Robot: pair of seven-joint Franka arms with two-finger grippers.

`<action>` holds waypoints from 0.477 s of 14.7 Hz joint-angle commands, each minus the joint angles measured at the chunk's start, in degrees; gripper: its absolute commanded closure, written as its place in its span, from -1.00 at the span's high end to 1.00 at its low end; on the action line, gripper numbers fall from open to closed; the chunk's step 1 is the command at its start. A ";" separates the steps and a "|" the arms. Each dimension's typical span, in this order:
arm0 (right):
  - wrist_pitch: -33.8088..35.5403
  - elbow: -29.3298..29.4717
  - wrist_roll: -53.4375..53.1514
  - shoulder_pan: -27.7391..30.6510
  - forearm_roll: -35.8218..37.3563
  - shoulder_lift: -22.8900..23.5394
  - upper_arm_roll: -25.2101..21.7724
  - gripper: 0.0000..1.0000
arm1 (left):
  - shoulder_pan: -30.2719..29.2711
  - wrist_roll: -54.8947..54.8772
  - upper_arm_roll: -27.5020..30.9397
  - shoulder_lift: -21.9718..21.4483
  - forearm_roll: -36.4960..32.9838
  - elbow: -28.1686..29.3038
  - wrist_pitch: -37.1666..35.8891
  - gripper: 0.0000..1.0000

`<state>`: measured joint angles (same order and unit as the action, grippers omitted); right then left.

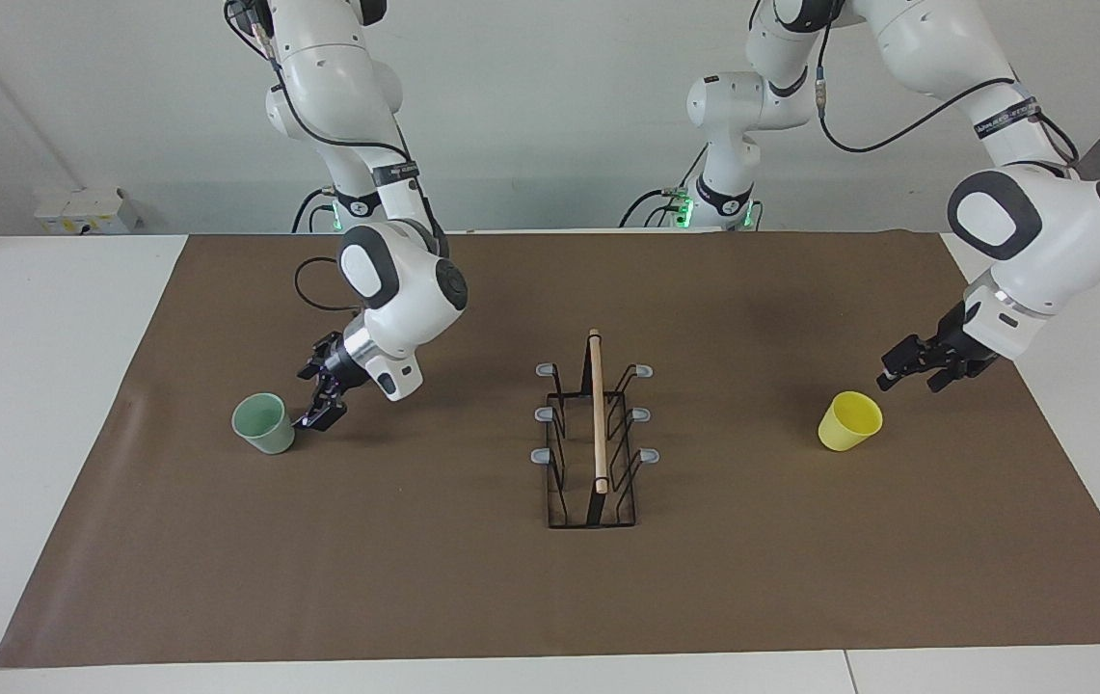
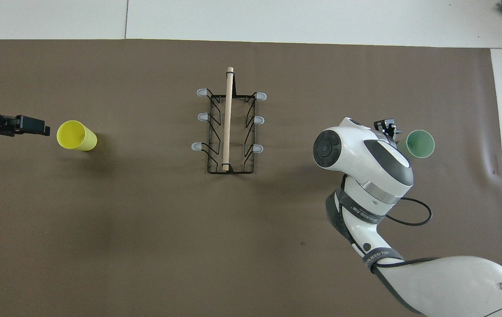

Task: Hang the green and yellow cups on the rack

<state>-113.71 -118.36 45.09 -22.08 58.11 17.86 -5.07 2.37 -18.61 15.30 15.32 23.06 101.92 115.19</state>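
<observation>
The pale green cup (image 1: 263,422) stands upright on the brown mat toward the right arm's end; it also shows in the overhead view (image 2: 420,144). My right gripper (image 1: 310,395) (image 2: 390,127) is open and low beside the cup, on the rack's side, with one fingertip close to the cup's wall. The yellow cup (image 1: 849,420) (image 2: 75,135) stands upright toward the left arm's end. My left gripper (image 1: 911,379) (image 2: 39,127) is open and hovers beside it, a short gap away. The black wire rack (image 1: 594,434) (image 2: 229,132) stands mid-mat, and nothing hangs on its prongs.
The brown mat (image 1: 550,598) covers most of the white table (image 1: 29,434). A black cable (image 1: 313,289) loops beside the right arm's wrist. A small white box (image 1: 87,210) sits at the table's edge near the wall.
</observation>
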 commanded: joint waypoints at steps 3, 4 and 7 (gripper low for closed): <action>-3.44 -5.48 -4.31 0.90 7.89 -0.72 0.15 1.00 | -0.17 -0.20 7.37 7.35 15.52 -4.28 -3.74 1.00; -4.57 -5.56 -3.79 1.25 10.33 -0.55 0.06 1.00 | -0.17 1.11 7.47 7.35 15.61 -4.02 -3.83 0.99; -8.01 -5.56 -1.76 3.71 13.78 0.16 0.15 1.00 | -0.08 7.87 7.73 7.09 16.92 -1.21 -3.04 0.99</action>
<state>-119.18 -123.24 41.93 -20.51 69.26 18.02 -5.16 1.89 -14.58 22.42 22.39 38.21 99.93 112.90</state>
